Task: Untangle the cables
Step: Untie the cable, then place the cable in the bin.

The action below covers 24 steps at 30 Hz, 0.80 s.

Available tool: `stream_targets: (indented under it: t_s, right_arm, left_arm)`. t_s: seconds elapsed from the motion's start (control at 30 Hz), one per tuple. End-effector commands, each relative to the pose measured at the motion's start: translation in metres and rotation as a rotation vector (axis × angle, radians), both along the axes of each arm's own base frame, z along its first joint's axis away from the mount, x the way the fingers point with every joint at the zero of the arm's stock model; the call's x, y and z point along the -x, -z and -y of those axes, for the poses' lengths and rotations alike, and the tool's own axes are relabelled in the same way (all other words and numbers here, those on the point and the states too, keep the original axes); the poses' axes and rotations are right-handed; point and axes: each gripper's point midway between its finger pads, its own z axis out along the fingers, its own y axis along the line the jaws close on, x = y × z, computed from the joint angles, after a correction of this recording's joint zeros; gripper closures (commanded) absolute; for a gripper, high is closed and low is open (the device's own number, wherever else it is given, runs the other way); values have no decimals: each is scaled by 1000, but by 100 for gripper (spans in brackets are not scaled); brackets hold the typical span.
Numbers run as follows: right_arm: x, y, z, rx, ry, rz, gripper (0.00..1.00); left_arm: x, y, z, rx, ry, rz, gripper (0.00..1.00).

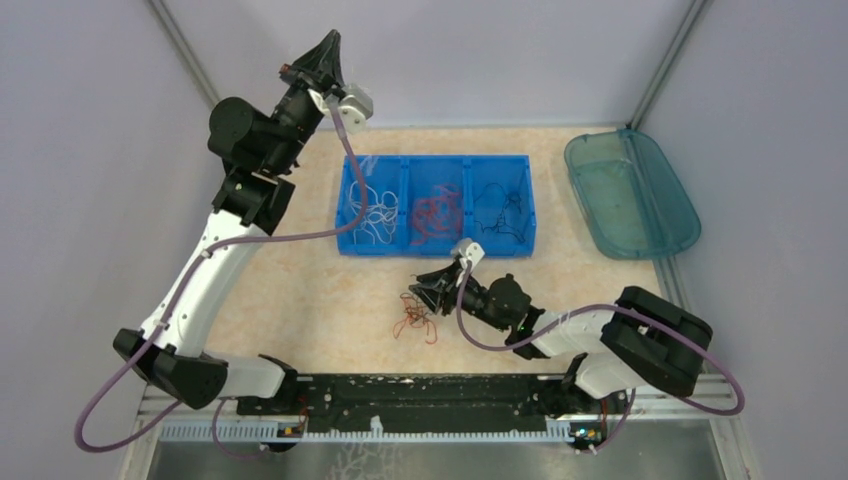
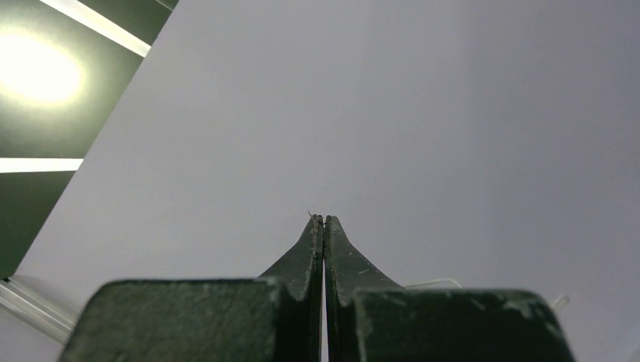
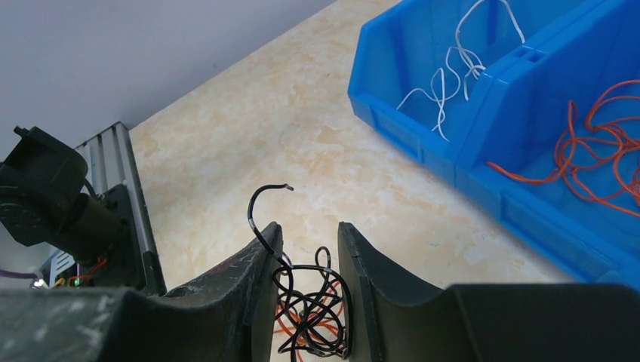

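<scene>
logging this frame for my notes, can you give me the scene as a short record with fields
bin: blue bin, three compartments, far side of the table
left compartment: white cables
middle compartment: red-orange cables
right compartment: black cables
loose tangle: red-orange and black strands on the table, in front of the bin
left end effector: raised toward the back wall, shut
right end effector: low at the tangle, jaws apart with black strands between them; grip unclear
tray: teal tray, right of the bin
</scene>
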Motion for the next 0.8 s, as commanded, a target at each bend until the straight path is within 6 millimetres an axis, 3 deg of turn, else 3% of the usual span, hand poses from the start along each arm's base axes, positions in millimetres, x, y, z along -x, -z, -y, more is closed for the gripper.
stream_targets:
  t_s: [0.0,0.2,0.5,0.6,0.77]
  right_arm:
    - [1,-14,4,-27,17,42,66]
    - [2,-15,6,-31,20,42,67]
    - [3,-20,11,-28,25,52,70]
    - [4,-22,14,-28,32,56,71]
    - [4,-25,19,-25,46,64,71]
  left_arm:
    - [-9,12,1,41,20,-24,100]
    - [-25,46,1,28,12,-92,100]
    - [-54,97,-27,6,-54,-180,100]
    - [-58,111,-28,-13,-57,-199,100]
    - [-59,111,-23,-4,-27,-203,100]
